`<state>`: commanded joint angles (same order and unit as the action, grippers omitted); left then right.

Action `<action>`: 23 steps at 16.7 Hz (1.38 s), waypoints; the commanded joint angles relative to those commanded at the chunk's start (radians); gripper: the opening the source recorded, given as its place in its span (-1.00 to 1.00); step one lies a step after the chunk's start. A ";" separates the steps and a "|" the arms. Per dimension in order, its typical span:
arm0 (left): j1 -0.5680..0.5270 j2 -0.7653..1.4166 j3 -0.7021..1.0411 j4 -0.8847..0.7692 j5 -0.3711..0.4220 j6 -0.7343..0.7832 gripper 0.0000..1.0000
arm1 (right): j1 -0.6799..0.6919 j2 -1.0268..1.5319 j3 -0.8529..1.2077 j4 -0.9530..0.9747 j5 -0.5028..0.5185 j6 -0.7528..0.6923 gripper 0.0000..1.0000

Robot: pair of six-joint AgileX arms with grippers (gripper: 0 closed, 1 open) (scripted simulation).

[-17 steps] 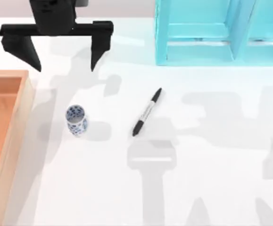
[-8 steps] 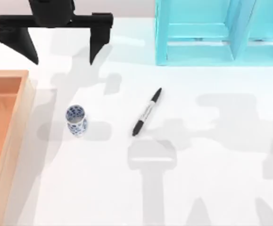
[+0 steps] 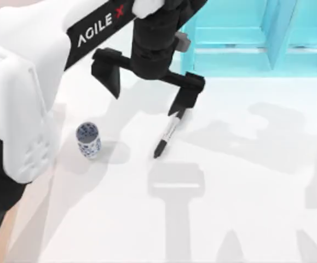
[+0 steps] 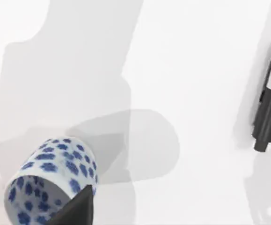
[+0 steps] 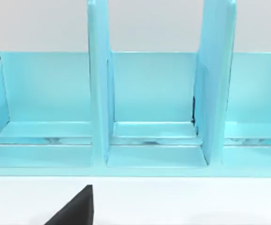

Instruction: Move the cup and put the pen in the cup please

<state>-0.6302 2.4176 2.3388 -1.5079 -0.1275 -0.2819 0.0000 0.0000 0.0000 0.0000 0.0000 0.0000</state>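
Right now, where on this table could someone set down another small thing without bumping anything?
The wide white stretch in front of the cup and pen is bare, and so is the table's right side below the blue rack. It is crowded around the pen's far end, where the left gripper hangs, jaws spread.

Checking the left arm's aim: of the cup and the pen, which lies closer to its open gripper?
The pen: one finger of the left gripper hangs over its upper end. The blue-patterned cup stands apart, farther toward the table's left.
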 joint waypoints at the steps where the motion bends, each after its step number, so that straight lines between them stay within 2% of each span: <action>1: -0.031 0.034 0.006 0.029 -0.019 0.011 1.00 | 0.000 0.000 0.000 0.000 0.000 0.000 1.00; 5: -0.110 0.101 0.035 0.117 -0.085 0.038 1.00 | 0.000 0.000 0.000 0.000 0.000 0.000 1.00; 11: -0.107 0.103 0.021 0.133 -0.085 0.040 1.00 | 0.000 0.000 0.000 0.000 0.000 0.000 1.00; 19: -0.073 0.157 -0.195 0.416 -0.085 0.079 1.00 | 0.000 0.000 0.000 0.000 0.000 0.000 1.00; 23: -0.067 0.166 -0.231 0.461 -0.084 0.085 1.00 | 0.000 0.000 0.000 0.000 0.000 0.000 1.00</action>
<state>-0.6970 2.5839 2.1075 -1.0465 -0.2117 -0.1965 0.0000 0.0000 0.0000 0.0000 0.0000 0.0000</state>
